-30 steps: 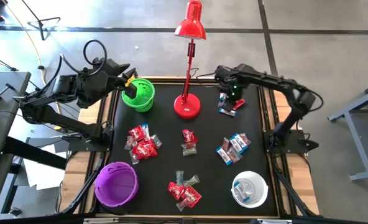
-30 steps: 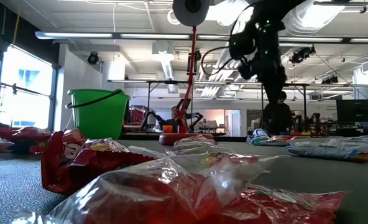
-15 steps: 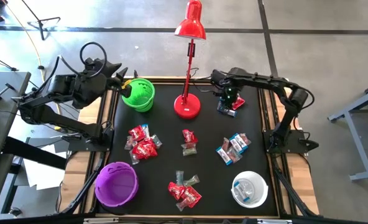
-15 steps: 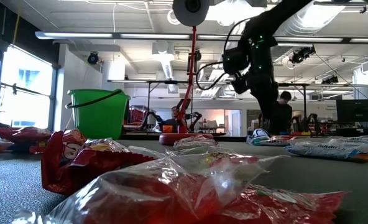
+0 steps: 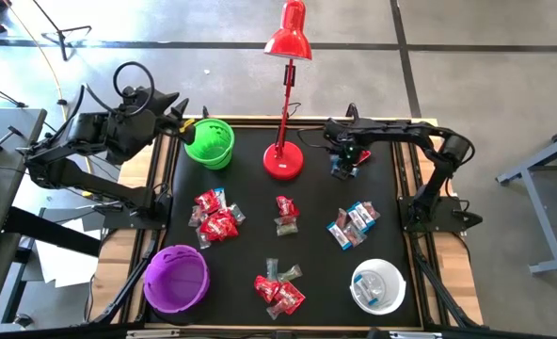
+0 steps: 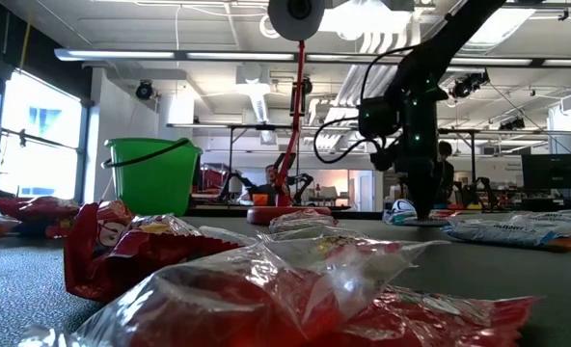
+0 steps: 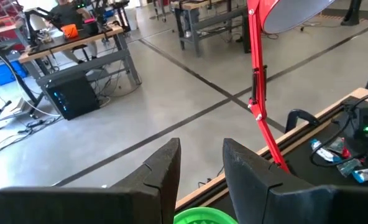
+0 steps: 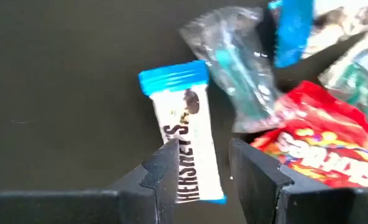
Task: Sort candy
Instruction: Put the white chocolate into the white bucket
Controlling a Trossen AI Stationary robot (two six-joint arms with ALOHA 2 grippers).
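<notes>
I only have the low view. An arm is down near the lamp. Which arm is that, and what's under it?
Observer: It's the right arm. From above, the right claw hangs over a small candy pile at the table's back right.
Operator: Is it gripping anything?
Observer: No. Its wrist view shows open fingers just above a blue-and-white Hershey's bar lying flat beside a red wrapper.
Operator: And the left arm?
Observer: The left claw is open and empty beside the green bowl.
</notes>
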